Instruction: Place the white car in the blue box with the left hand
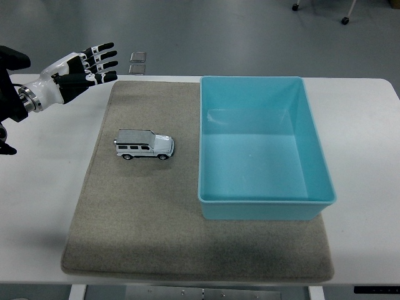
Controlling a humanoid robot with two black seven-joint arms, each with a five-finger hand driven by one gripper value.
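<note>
A small white toy car (144, 145) stands on its wheels on the grey mat (156, 225), left of centre, its nose toward the right. The blue box (264, 150) sits on the mat's right side, open-topped with nothing inside. My left hand (81, 69) hovers at the far left, above the table's back corner and well up-left of the car. Its fingers (100, 61) are spread straight and hold nothing. The right arm is out of the picture.
The white table (44, 181) carries the mat. A small metal floor plate (139, 62) shows beyond the table's back edge. Chair castors (345, 20) stand on the floor at the top right.
</note>
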